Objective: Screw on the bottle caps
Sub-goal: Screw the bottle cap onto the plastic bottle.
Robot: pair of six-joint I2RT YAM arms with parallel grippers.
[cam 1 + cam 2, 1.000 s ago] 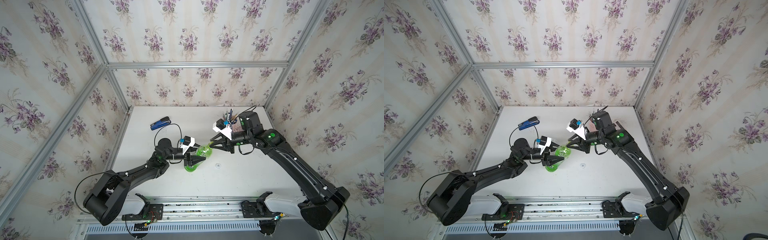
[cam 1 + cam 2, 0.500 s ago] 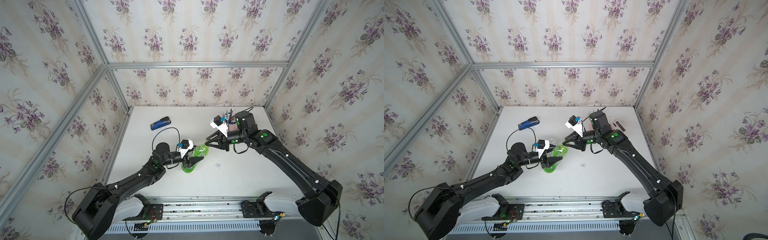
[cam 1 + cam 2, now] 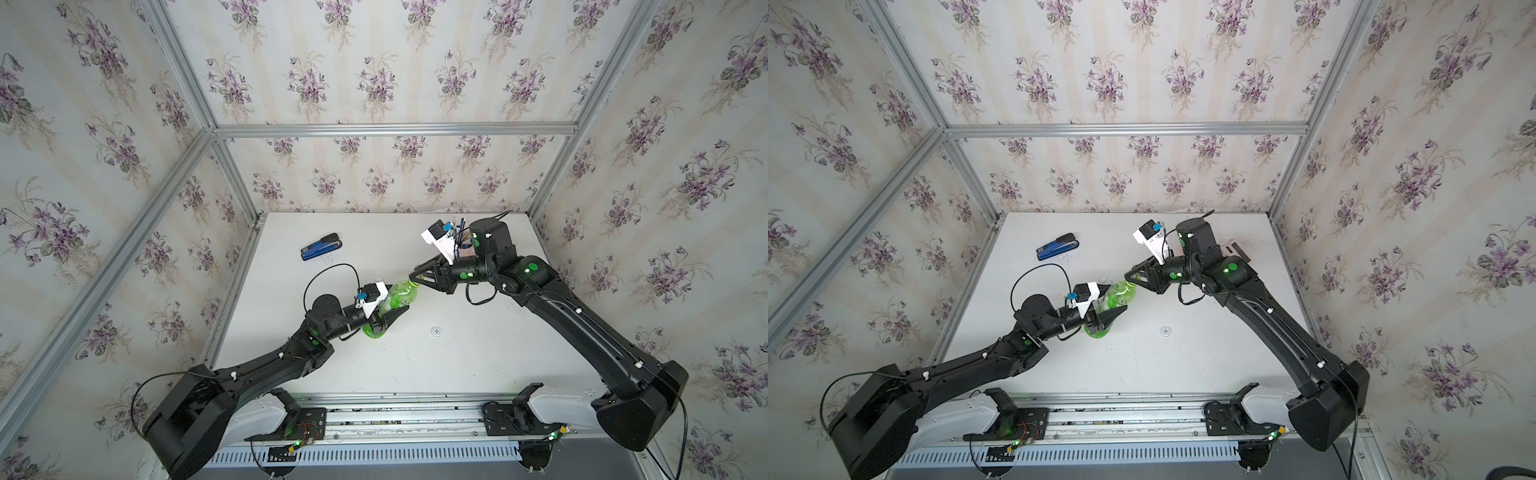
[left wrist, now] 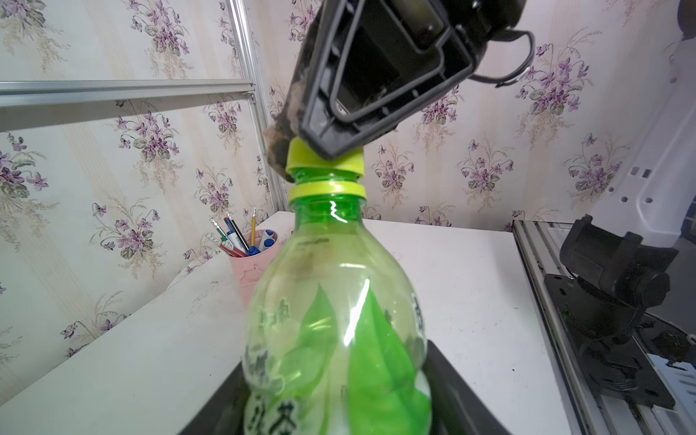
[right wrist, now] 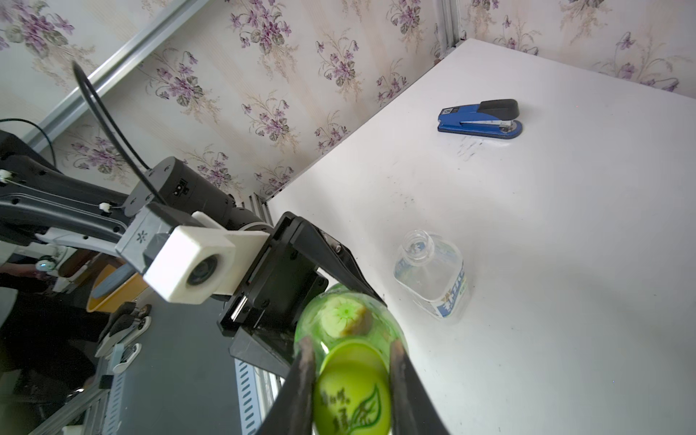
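right fingers (image 5: 306, 376) clamped on the yellow-green cap (image 5: 352, 399), one finger each side of its rim, printed top facing the right wrist cam. cap sits on the mouth of the green bottle (image 4: 335, 301), right at the fingertips. not seated: a band of green thread shows between the cap skirt and the neck ring (image 4: 327, 190), and the cap looks slightly cocked. right fingers angle in from above the neck.

left fingers (image 4: 452, 380) clamped on the green bottle's lower body, one black finger each side, neck and cap sticking out above them. both top views show the bottle spanning the two finger pairs: left low on the body, right at the top. cannot tell if the base touches the worktop (image 3: 457, 365).

clear bottle (image 5: 433, 275) stands upright just beyond the left fingers, apart from them, mouth open, uncapped. white cap (image 3: 436, 331) lies flat on the worktop, alone, well apart from both finger pairs, on the robot-base side of the right fingers.

farther out: blue stapler (image 3: 321, 246) well away from the left fingers, toward the back wall. pink pen cup (image 4: 252, 263) behind the right fingers, near the back wall.
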